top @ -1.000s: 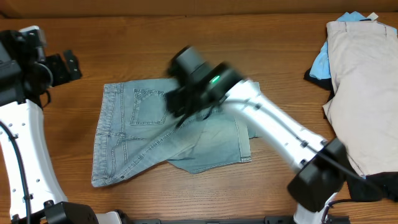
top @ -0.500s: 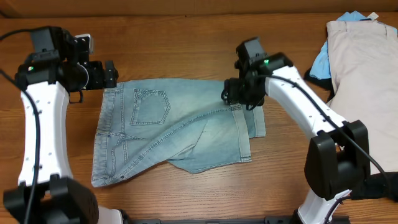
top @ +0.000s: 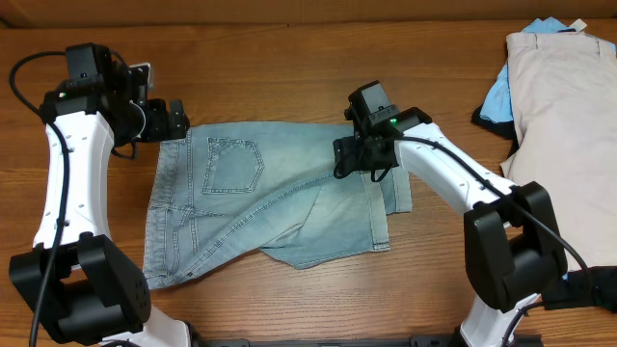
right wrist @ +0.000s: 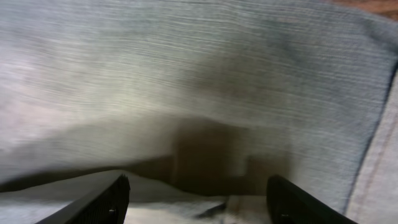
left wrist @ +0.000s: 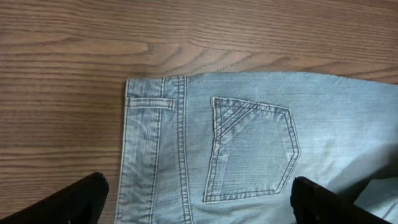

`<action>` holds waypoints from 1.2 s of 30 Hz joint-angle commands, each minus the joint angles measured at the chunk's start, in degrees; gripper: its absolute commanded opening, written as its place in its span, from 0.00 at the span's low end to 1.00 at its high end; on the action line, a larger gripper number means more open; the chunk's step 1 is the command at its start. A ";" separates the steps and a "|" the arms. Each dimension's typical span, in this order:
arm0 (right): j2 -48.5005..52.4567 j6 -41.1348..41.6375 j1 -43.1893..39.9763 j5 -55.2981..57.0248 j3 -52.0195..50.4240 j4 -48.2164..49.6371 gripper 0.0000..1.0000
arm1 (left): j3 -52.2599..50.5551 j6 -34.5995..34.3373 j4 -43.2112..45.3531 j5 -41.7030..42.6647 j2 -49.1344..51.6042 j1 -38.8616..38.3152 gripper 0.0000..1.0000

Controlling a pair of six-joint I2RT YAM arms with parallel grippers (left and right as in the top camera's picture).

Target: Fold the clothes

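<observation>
The denim shorts (top: 260, 207) are lying in the middle of the wooden table (top: 289, 58), a little toward 9 o'clock in the overhead view, with the waistband pointing to 9 o'clock and the legs pointing to 3 o'clock. One leg is lying straight along the far edge, and the other is folding over it at an angle, so its cuffed hem is ending between 3 and 4 o'clock of the garment. A stitched back pocket (left wrist: 252, 149) is facing up, and a belt loop (left wrist: 149, 102) is sitting at 9 o'clock of it on the waistband. The left gripper (top: 178, 120) is hanging just beside the waistband corner, at 10 o'clock of the shorts; in its wrist view the two fingers (left wrist: 81, 199) are standing wide apart with nothing between them, so it is open. The right gripper (top: 349, 159) is hanging low over the upper leg, at 2 o'clock of the shorts and near the hem; its fingers (right wrist: 99, 199) are also spreading wide, with the cloth very close below them and a shadowed fold between, but I cannot tell if they are touching it. At 2 o'clock of the table a beige garment (top: 564, 125) is lying well apart, with a bright blue piece (top: 496, 92) and a black piece (top: 485, 118) showing at its edge.
</observation>
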 commanded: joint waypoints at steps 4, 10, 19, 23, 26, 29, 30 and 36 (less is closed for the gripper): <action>0.96 -5.20 -0.28 3.02 -0.46 -0.70 0.72 | 0.11 0.09 0.22 0.46 0.31 -0.31 0.97; 0.96 -5.16 -0.33 1.38 -0.46 -5.38 0.60 | 0.11 0.09 0.35 0.46 0.31 -0.33 0.97; 0.94 -5.18 -0.39 -3.63 -0.09 -10.47 0.13 | 0.11 0.11 0.74 0.44 0.31 -0.26 0.97; 0.92 -6.12 -0.39 -3.87 0.74 -11.80 0.54 | 0.11 0.09 0.79 0.46 0.31 -0.26 0.97; 0.92 -11.34 -0.37 -4.39 1.51 -11.58 0.64 | 0.11 0.09 1.03 0.46 0.31 -0.26 0.97; 0.92 -18.01 -0.33 -5.90 2.80 -11.54 0.64 | 0.11 0.09 1.42 0.48 0.31 -0.26 0.97; 0.92 -20.26 -0.33 -6.64 3.15 -11.50 0.65 | 0.11 0.11 1.44 0.46 0.31 -0.20 0.98; 0.94 -29.99 -0.33 -11.56 3.26 -11.34 0.65 | 0.11 0.11 1.66 0.46 0.31 -0.20 0.98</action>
